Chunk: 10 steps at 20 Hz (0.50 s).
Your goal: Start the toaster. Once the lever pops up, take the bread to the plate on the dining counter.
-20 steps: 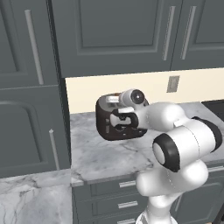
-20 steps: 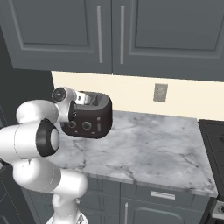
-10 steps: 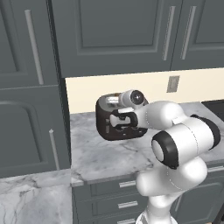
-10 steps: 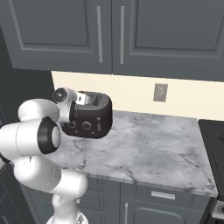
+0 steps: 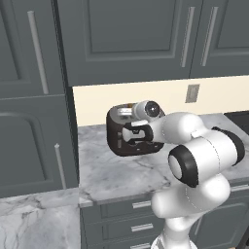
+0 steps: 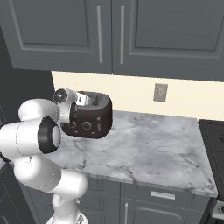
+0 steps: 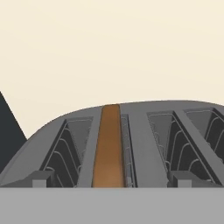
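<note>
Toaster (image 5: pixel 127 138) stood on the marble surface (image 6: pixel 144 148) against the cream wall, at about 11 o'clock from the arm's base in the left base view and just beside the hand in the right base view. Bread (image 7: pixel 108 148) sat upright in the second slot from the left in the toaster's top, its brown edge raised above the slot rim, as seen from the hand view.

Progress, judged: early. The slice was in the toaster, nothing carried, and no plate or dining counter came into any view. Whether the lever was down could not be told; it was too small or hidden behind the hand. Left to do: confirm the start, wait for the pop-up, lift the bread, drive to the plate.

Gripper (image 5: pixel 132 137) hovered over the toaster's front at the top, jaws spread wide and holding nothing.

Counts:
- toaster, one
- slots seen from the hand view, at least three, one filled
- bread slices, one
- front knobs (image 6: pixel 86 126) in the right base view, two
- wall outlet (image 6: pixel 160 92), one
- drawers (image 5: pixel 141 216) under the surface, several — exact number unclear
</note>
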Motion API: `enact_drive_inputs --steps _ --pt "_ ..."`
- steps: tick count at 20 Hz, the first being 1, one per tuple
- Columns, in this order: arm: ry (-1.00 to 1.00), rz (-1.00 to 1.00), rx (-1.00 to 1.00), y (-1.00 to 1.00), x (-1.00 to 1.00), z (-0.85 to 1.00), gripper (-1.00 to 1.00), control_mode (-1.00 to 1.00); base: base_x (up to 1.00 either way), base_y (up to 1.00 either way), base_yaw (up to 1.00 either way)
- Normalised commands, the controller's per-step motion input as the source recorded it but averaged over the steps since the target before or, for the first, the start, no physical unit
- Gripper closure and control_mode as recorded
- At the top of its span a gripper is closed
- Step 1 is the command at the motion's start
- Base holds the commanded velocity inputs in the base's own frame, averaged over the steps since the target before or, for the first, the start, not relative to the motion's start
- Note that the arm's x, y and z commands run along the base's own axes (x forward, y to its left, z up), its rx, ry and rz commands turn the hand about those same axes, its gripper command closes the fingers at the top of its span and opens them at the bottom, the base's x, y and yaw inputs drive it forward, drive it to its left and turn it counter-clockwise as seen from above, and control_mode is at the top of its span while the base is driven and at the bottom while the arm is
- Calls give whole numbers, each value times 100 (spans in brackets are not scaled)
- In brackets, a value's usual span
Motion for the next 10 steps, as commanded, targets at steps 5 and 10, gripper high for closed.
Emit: enact_drive_inputs --steps 5,10 --pt "0 0 0 0 0 0 -100 -100 0 0 0" --pt "0 0 0 0 0 0 -100 -100 0 0 0"
